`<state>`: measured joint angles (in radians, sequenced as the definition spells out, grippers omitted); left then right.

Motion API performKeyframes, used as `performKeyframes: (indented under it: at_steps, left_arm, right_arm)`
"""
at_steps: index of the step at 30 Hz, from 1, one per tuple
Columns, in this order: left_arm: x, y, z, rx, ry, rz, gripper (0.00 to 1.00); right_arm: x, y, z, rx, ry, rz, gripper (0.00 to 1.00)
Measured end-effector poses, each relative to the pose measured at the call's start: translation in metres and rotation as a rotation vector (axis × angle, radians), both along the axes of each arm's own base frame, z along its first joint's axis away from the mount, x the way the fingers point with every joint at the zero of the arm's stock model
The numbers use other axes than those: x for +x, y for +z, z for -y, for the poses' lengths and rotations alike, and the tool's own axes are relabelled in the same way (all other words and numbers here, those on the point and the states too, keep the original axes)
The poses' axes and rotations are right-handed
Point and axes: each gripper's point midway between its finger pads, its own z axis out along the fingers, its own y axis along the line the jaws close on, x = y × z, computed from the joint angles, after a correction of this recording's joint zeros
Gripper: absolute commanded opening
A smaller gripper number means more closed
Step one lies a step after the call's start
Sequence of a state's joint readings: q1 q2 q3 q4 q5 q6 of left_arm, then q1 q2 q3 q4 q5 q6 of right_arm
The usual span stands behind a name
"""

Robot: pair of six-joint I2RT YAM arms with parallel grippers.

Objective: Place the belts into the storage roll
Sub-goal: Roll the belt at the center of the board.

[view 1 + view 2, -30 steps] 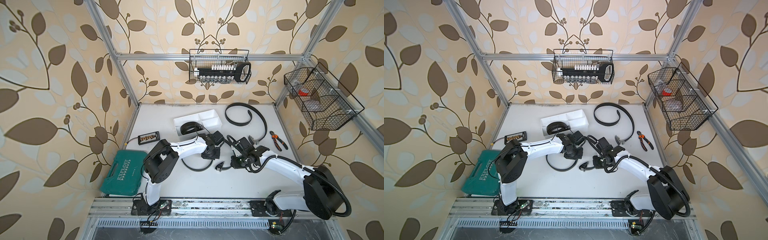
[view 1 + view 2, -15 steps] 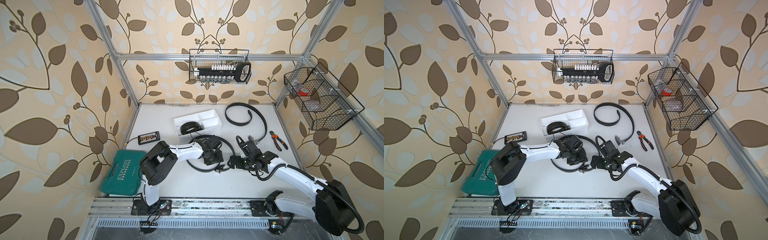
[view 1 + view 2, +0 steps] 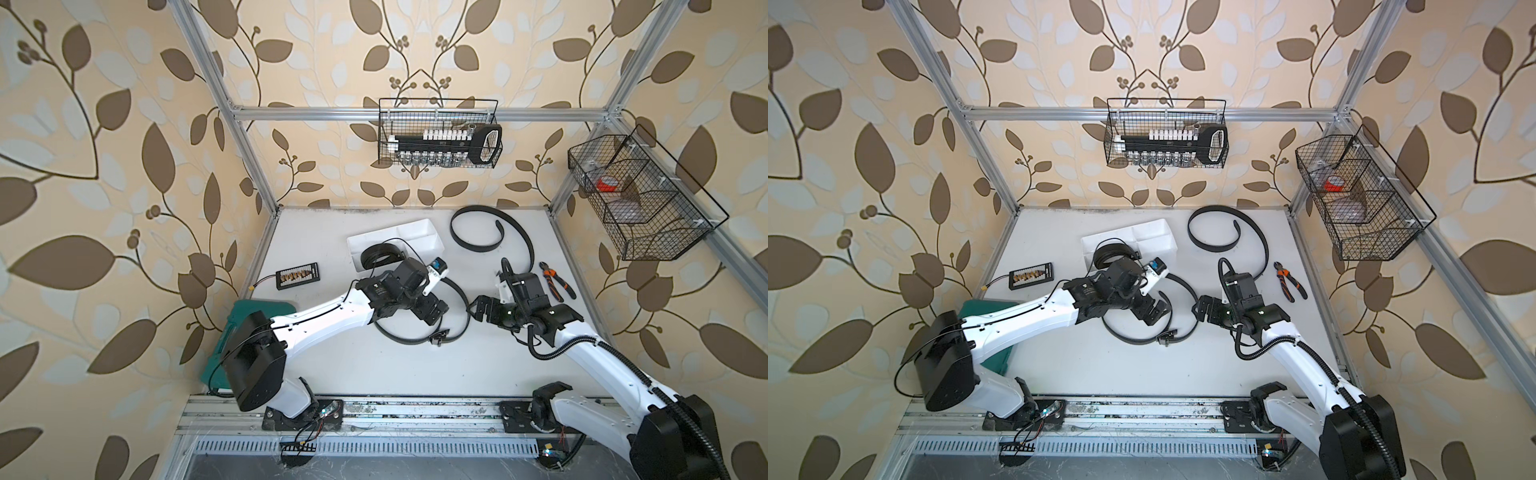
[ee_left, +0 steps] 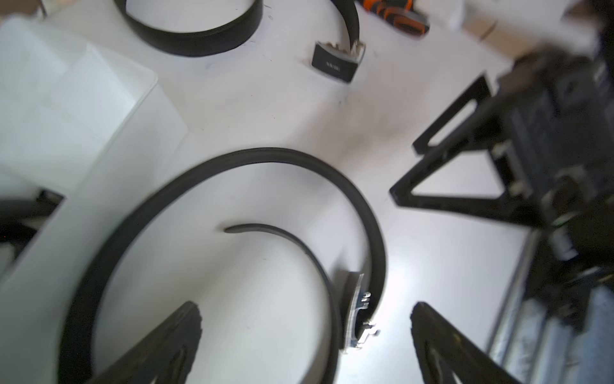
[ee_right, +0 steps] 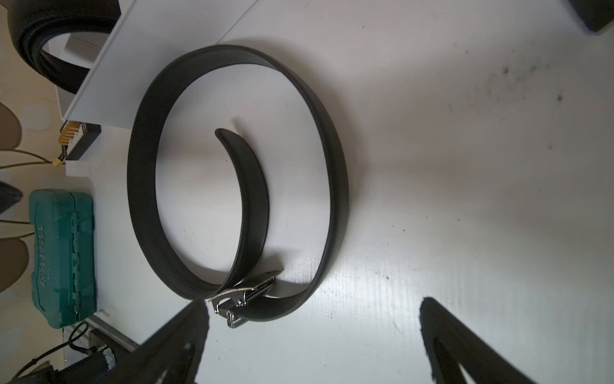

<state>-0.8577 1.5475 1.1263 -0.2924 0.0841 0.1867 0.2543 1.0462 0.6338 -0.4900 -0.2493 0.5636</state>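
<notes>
One broad white bench (image 3: pixel 374 374) carries everything, and I place it all against the storage roll (image 3: pixel 415 235), the white rectangular plastic tray with low walls and dividers.

Largest of the loose things is the sprawled belt (image 3: pixel 476 248), a long black strap. It lies in open curves just beside the roll's right end, wholly outside it.

Next comes the looped belt (image 5: pixel 143 173), another black strap standing on edge in one wide ring on the bench, near the roll's front wall. Its tail curls inward, and its small silver buckle (image 5: pixel 246 296) sits at the part of the ring farthest from the roll.

Smallest in spread is the coiled belt (image 3: pixel 368 258), a black strap wound tight and sitting inside the compartment at the roll's left end.

My left fingers (image 3: pixel 1153 311) hang over the wide ring, and my right fingers (image 3: pixel 1203 309) hang just outside it, on the side away from the roll. Both pairs are spread wide and hold nothing.

I judge one belt of three stowed and two left. The ring looks too wide for a compartment, so it probably wants winding tighter first.
</notes>
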Motion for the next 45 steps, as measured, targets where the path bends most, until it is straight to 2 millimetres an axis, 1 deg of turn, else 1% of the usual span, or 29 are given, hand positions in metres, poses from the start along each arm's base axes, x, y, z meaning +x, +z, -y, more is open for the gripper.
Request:
performKeyframes:
  at_steps: [2, 4, 6, 7, 9, 14, 15, 18, 24, 27, 29, 30, 32, 33, 34, 35, 38, 41, 43, 45]
  left_arm:
    - [0.009, -0.025, 0.001, 0.161, -0.144, 0.098, 0.86]
    - [0.019, -0.050, 0.000, 0.292, -0.255, 0.146, 0.77]
    - [0.030, -0.071, 0.002, 0.377, -0.344, 0.160, 0.76]
    - [0.037, -0.078, 0.003, 0.404, -0.378, 0.163, 0.76]
    - [0.050, -0.085, 0.004, 0.436, -0.426, 0.179, 0.76]
    - [0.079, -0.082, 0.021, 0.464, -0.513, 0.229, 0.76]
    - [0.081, -0.083, 0.024, 0.465, -0.526, 0.234, 0.76]
    - [0.077, -0.092, 0.029, 0.472, -0.576, 0.210, 0.71]
    - [0.058, -0.115, 0.031, 0.491, -0.659, 0.134, 0.63]
    - [0.050, -0.125, 0.033, 0.496, -0.691, 0.100, 0.47]
    - [0.046, -0.128, 0.036, 0.491, -0.707, 0.084, 0.28]
    - [0.045, -0.128, 0.037, 0.488, -0.705, 0.079, 0.22]
    - [0.045, -0.129, 0.036, 0.486, -0.701, 0.070, 0.17]
    - [0.044, -0.129, 0.036, 0.484, -0.695, 0.062, 0.13]
    - [0.044, -0.131, 0.035, 0.481, -0.683, 0.054, 0.08]
    - [0.043, -0.132, 0.033, 0.477, -0.670, 0.047, 0.00]
    - [0.042, -0.131, 0.020, 0.467, -0.576, 0.010, 0.00]
    - [0.040, -0.132, -0.002, 0.472, -0.425, -0.062, 0.00]
    - [0.038, -0.131, -0.016, 0.474, -0.289, -0.113, 0.00]
    - [0.041, -0.131, -0.033, 0.482, -0.107, -0.165, 0.00]
  right_arm:
    - [0.002, 0.001, 0.004, 0.020, -0.011, 0.003, 0.99]
    - [0.002, 0.001, 0.006, 0.038, -0.016, 0.005, 0.99]
    - [0.000, 0.000, 0.007, 0.055, -0.017, 0.000, 0.99]
    - [-0.001, -0.002, 0.008, 0.063, -0.018, -0.004, 0.99]
    - [-0.002, -0.004, 0.008, 0.076, -0.020, -0.012, 0.99]
    - [-0.005, -0.005, 0.009, 0.104, -0.018, -0.017, 0.99]
    - [-0.005, -0.004, 0.009, 0.109, -0.017, -0.014, 0.99]
    - [-0.004, 0.000, 0.009, 0.118, -0.012, -0.002, 0.99]
    - [-0.001, 0.002, 0.013, 0.143, -0.024, 0.010, 0.99]
    - [-0.001, -0.001, 0.015, 0.150, -0.029, 0.006, 0.99]
    - [-0.002, -0.003, 0.014, 0.155, -0.028, -0.004, 0.99]
    - [-0.002, -0.004, 0.014, 0.155, -0.028, -0.005, 0.99]
    - [-0.003, -0.004, 0.014, 0.157, -0.026, -0.006, 0.99]
    - [-0.003, -0.003, 0.014, 0.157, -0.027, -0.004, 0.99]
    - [-0.003, -0.002, 0.014, 0.157, -0.028, 0.000, 0.99]
    - [-0.003, -0.001, 0.015, 0.157, -0.029, 0.005, 0.99]
    - [-0.002, -0.001, 0.016, 0.153, -0.033, 0.009, 0.99]
    - [-0.001, -0.008, 0.017, 0.148, -0.042, -0.008, 0.99]
    - [-0.001, -0.018, 0.018, 0.142, -0.055, -0.041, 0.99]
    - [-0.001, -0.028, 0.017, 0.123, -0.061, -0.076, 0.99]
